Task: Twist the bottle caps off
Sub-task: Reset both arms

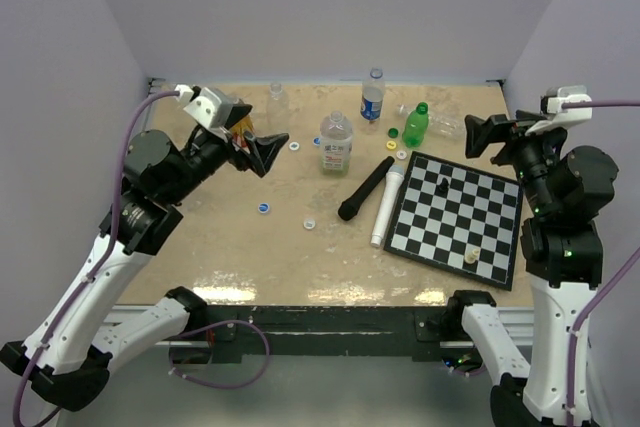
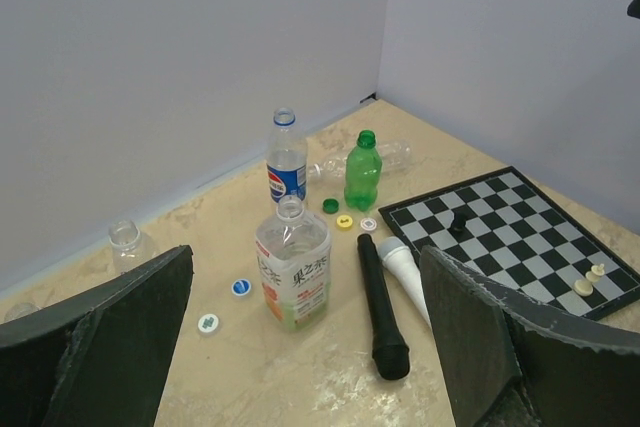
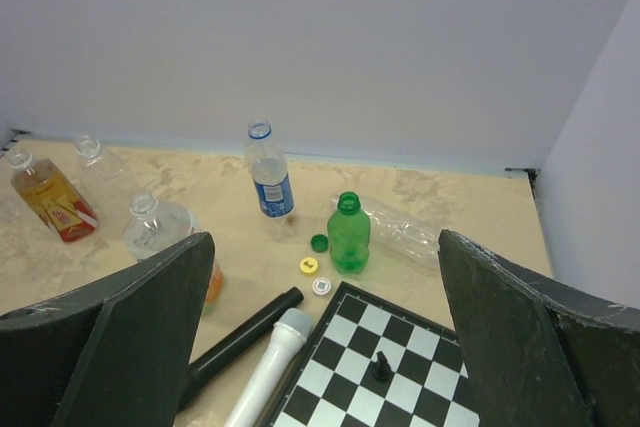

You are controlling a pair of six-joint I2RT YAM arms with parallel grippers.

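Several open bottles stand at the back of the table: a clear labelled one [image 1: 336,142] [image 2: 293,265], a blue-labelled one [image 1: 373,97] [image 3: 268,182] and a green one [image 1: 416,124] [image 3: 348,234]. A clear bottle [image 3: 400,232] lies on its side. An amber bottle [image 3: 45,199] stands at the far left. Loose caps lie about: blue [image 1: 263,209], white [image 1: 310,224], green [image 3: 319,243], yellow [image 3: 309,265] and white [image 3: 321,286]. My left gripper [image 1: 270,155] [image 2: 306,267] is open and empty, raised left of the labelled bottle. My right gripper [image 1: 470,137] [image 3: 325,239] is open and empty above the board's far right corner.
A black microphone [image 1: 365,188] and a white one [image 1: 387,207] lie side by side mid-table. A chessboard [image 1: 500,237] with a few pieces lies on the right. Another clear bottle [image 1: 278,95] stands by the back wall. Walls close in the back and both sides.
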